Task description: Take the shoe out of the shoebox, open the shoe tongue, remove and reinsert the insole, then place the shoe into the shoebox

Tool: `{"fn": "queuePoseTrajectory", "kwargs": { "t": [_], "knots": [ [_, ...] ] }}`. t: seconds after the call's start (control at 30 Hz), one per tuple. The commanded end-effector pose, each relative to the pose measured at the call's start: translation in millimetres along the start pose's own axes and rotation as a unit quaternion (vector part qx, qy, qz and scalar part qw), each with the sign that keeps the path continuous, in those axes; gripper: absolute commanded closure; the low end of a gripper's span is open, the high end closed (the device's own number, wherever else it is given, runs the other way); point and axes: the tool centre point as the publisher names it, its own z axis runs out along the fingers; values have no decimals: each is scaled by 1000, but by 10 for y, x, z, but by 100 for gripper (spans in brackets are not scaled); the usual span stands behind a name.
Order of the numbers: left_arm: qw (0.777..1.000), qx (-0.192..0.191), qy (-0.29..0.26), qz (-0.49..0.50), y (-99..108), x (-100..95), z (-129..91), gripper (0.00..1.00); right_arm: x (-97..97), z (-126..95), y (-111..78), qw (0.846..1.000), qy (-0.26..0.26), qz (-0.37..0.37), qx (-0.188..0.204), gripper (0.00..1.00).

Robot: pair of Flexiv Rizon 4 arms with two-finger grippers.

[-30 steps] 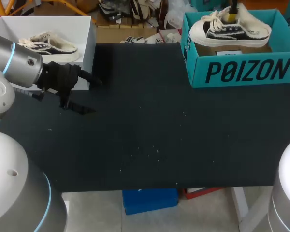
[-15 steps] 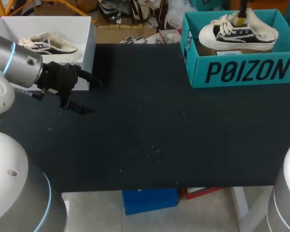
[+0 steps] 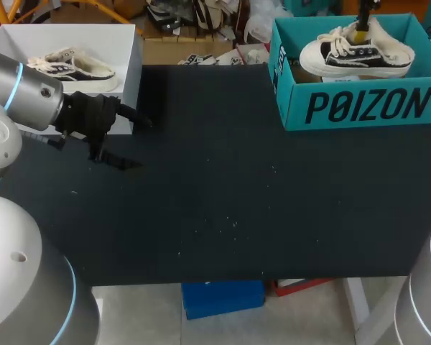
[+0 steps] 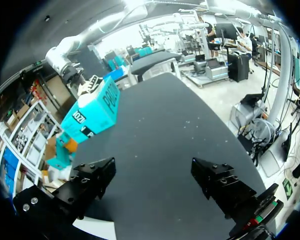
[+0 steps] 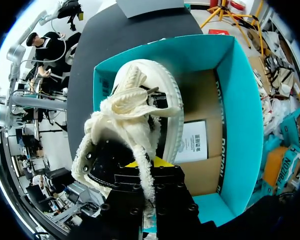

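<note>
The right jaws are at one o'clock on the desk [image 3: 223,187], clamped on the tongue of the shoe [image 3: 355,52], with one yellow tip tucked inside the opening. The shoe rides level above the teal shoebox [image 3: 359,108], toe toward nine o'clock. Its sole is clear of the cardboard floor. At nine o'clock, the left jaws hang well above the desk, spread wide.

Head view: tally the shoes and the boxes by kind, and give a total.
Cream-and-black canvas sneakers: 2, far-right sneaker, far-left sneaker.
Open cardboard boxes: 2, teal shoebox, white box.
Total: 4.
</note>
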Motion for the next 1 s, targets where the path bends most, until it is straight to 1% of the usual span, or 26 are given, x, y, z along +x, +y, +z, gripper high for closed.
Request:
{"fn": "queuePoseTrajectory", "kwargs": {
  "t": [0.03, 0.3, 0.7, 1.0],
  "knots": [
    [1000, -1, -1, 0, -2, 3, 2, 0, -146, 101, -9, 998, 66, 1, 1, 100],
    [1000, -1, -1, 0, -2, 3, 2, 0, -265, 343, -37, 996, 86, 5, -3, 100],
    [1000, -1, -1, 0, -2, 3, 2, 0, -401, 784, 4, 992, 125, -2, 1, 100],
    [1000, -1, -1, 0, -2, 3, 2, 0, -426, 1070, 22, 988, 156, -6, 2, 100]
  ]
}}
